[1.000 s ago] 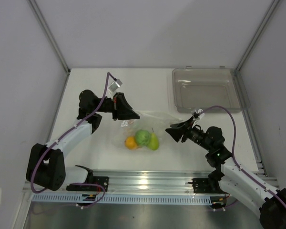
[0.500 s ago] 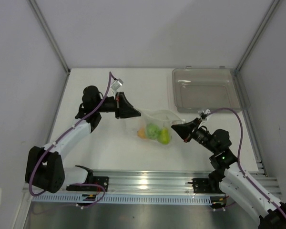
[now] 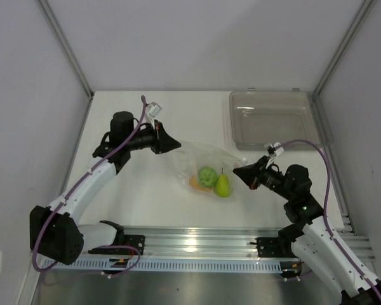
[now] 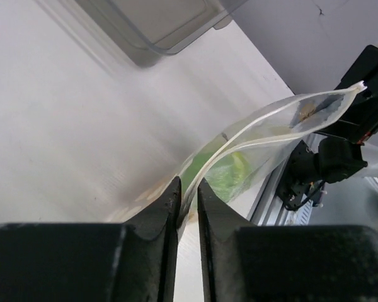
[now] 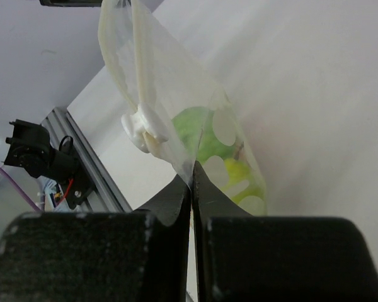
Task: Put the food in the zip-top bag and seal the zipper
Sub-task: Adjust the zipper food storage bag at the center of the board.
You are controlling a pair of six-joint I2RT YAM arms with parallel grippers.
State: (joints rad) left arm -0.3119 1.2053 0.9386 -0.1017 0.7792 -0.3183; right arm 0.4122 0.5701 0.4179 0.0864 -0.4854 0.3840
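Note:
The zip-top bag (image 3: 206, 160) is stretched between my two grippers over the table, dots on one face. Inside lie the food pieces: a green one (image 3: 207, 176), a yellow-green one (image 3: 223, 185) and an orange one (image 3: 195, 184). My left gripper (image 3: 176, 145) stands slightly open at the bag's left corner; in the left wrist view the zipper (image 4: 258, 123) runs through the narrow gap between the fingers of the left gripper (image 4: 188, 185). My right gripper (image 3: 236, 171) is shut on the bag's right corner, and in the right wrist view the right gripper (image 5: 191, 168) pinches the film below the zipper (image 5: 116, 50).
A rigid clear tray (image 3: 276, 121) stands at the back right, also in the left wrist view as the tray (image 4: 157, 25). A metal rail (image 3: 190, 244) runs along the near edge between the arm bases. Grey walls enclose the table on three sides.
The right gripper shut on the bag's corner and drew it rightward; bag and fruit shifted right. The left gripper swung with it and its jaws have just parted a little.

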